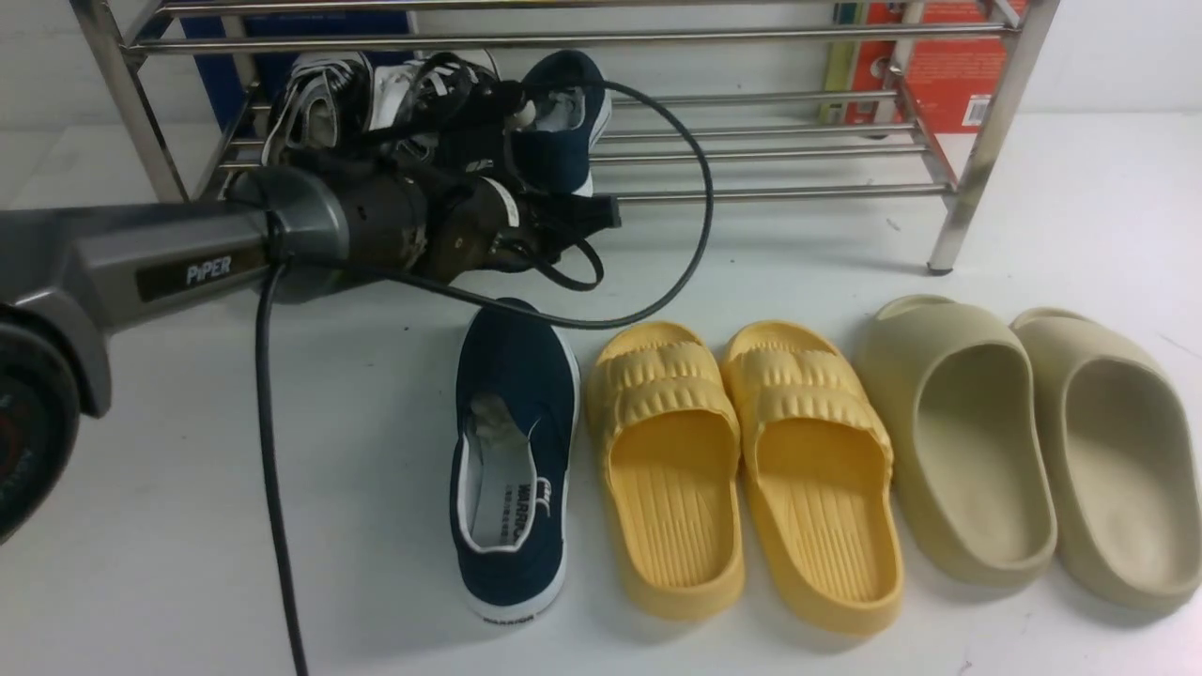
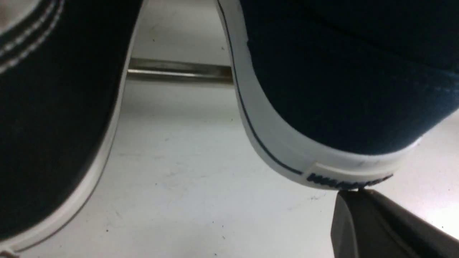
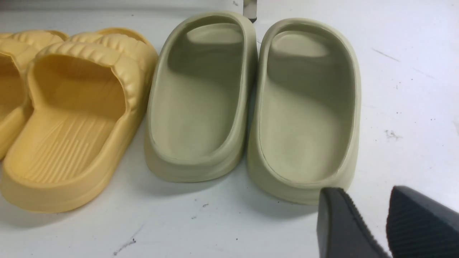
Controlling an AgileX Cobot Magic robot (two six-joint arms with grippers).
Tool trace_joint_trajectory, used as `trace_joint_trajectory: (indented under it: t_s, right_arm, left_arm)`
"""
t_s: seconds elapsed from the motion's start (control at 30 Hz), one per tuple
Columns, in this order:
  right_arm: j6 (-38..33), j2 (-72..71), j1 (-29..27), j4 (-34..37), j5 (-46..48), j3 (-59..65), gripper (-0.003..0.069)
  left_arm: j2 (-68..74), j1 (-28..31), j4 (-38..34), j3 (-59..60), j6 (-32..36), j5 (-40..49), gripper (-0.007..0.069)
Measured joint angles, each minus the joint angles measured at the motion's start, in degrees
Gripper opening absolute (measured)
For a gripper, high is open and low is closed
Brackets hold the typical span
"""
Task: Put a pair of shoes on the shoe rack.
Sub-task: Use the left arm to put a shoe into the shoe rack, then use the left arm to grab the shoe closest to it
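Note:
One navy slip-on shoe lies flat on the white table, toe toward the shoe rack. The other navy shoe sits tilted on the rack's lower bars, next to black lace-up sneakers. My left gripper reaches in from the left and is shut, its tip touching the white heel rim of the tilted shoe, nothing between the jaws. My right gripper shows only in the right wrist view, open and empty, close to the heel of a beige slipper.
A pair of yellow ribbed slippers and a pair of beige slippers stand in a row right of the navy shoe. The left arm's black cable loops over the table. A rack bar runs between the shoes.

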Motion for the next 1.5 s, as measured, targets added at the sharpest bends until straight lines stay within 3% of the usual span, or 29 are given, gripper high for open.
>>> trace_joint_trajectory:
  t_s: [0.2, 0.67, 1.03, 1.3, 1.5]
  right_arm:
    - [0.0, 0.0, 0.0, 0.0, 0.0, 0.0, 0.0239]
    - [0.0, 0.0, 0.0, 0.0, 0.0, 0.0, 0.0239]
    - [0.0, 0.0, 0.0, 0.0, 0.0, 0.0, 0.0239]
    - [0.0, 0.0, 0.0, 0.0, 0.0, 0.0, 0.0239]
    - [0.0, 0.0, 0.0, 0.0, 0.0, 0.0, 0.0239]
  left_arm:
    - [0.0, -0.12, 0.12, 0.0, 0.0, -0.8, -0.0013]
    - [-2.91, -0.12, -3.39, -0.46, 0.35, 15.07, -0.0013]
    - [-4.02, -0.12, -4.29, -0.64, 5.38, 13.95, -0.0013]
    - [-11.98, -0.12, -5.23, 0.16, 6.92, 30.99, -0.0013]
    - [-25.99, -0.12, -5.85, 9.0, 7.52, 36.57, -0.0013]
